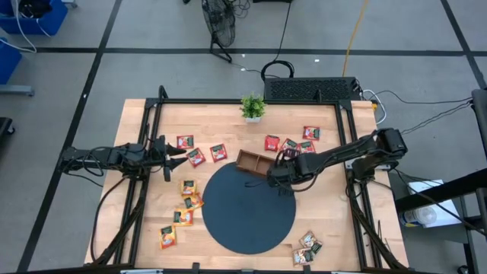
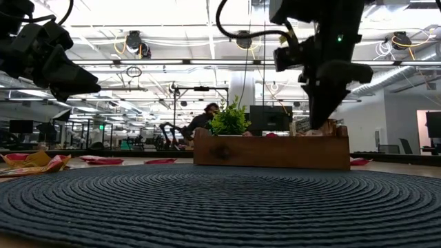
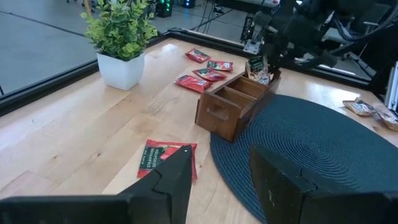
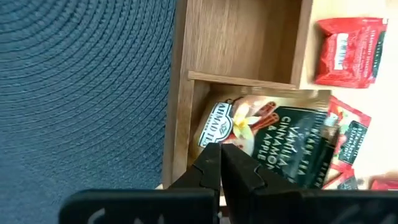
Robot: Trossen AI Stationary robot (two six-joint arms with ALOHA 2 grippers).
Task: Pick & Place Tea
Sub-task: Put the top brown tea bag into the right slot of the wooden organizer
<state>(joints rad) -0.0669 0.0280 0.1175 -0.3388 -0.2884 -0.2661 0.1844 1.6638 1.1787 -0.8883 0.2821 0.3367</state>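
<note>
- The right claw [image 1: 272,176] hangs over the end compartment of the brown wooden tray [image 1: 255,162], the end nearest the right arm. Its fingers [image 4: 233,168] are pressed together with nothing between them.
- In the right wrist view a dark green and cream tea sachet [image 4: 267,140] lies tilted in that end compartment, one edge leaning up on the tray's wall, just in front of the shut fingertips. The neighbouring compartment looks bare wood.
- In the low view the right claw [image 2: 318,120] points straight down, its tip at the tray's top rim.
- The tray sits on the far edge of the dark round mat [image 1: 247,209], partly on the wooden desk [image 1: 144,221].
- The left claw [image 1: 176,152] hovers over the left side of the desk, pointing toward the middle. Its fingers [image 3: 171,180] stand spread apart and hold nothing.
- Red sachets [image 1: 199,152] lie flat on the desk just ahead of the left claw; one shows at the left finger's tip in the left wrist view.
- More red sachets [image 1: 293,141] lie beyond the tray toward the desk's far right part, one of them just beside the tray's outer wall.
- Yellow-orange sachets [image 1: 183,209] are scattered left of the mat, near the front-left of the desk.
- A few pale sachets [image 1: 308,247] sit near the front-right edge, beside the mat.
- A small green potted plant [image 1: 253,106] stands upright at the far edge of the desk.
- In the low view a person [image 2: 203,118] shows far off in the room behind the desk.
</note>
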